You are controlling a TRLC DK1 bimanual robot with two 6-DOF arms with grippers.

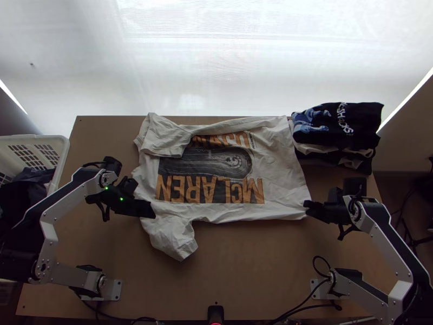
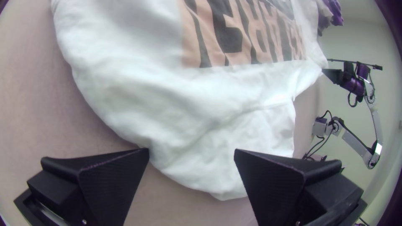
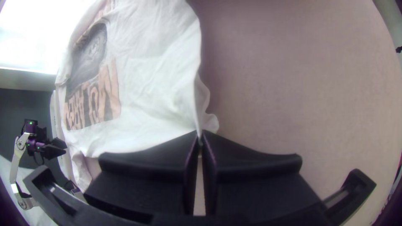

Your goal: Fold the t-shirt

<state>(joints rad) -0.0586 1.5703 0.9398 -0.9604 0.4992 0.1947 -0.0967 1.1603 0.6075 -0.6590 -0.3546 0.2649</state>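
The white t-shirt (image 1: 281,179) lies spread on its side across the table, print up, its far edge turned over along the back. One sleeve lies folded inward at the back left; the other points toward the near edge. My left gripper (image 1: 153,210) is over the shirt's left edge; in the left wrist view this gripper (image 2: 191,152) stands open, with white cloth (image 2: 188,104) beyond and between its fingers. My right gripper (image 1: 307,208) is at the shirt's near right corner; in the right wrist view the gripper (image 3: 199,138) is shut on that corner.
Folded dark clothes (image 1: 346,124) are stacked at the table's back right. A white basket (image 1: 60,162) with dark cloth inside stands off the left edge. Bare wood (image 1: 243,271) shows along the near side, with cables by the right arm's base.
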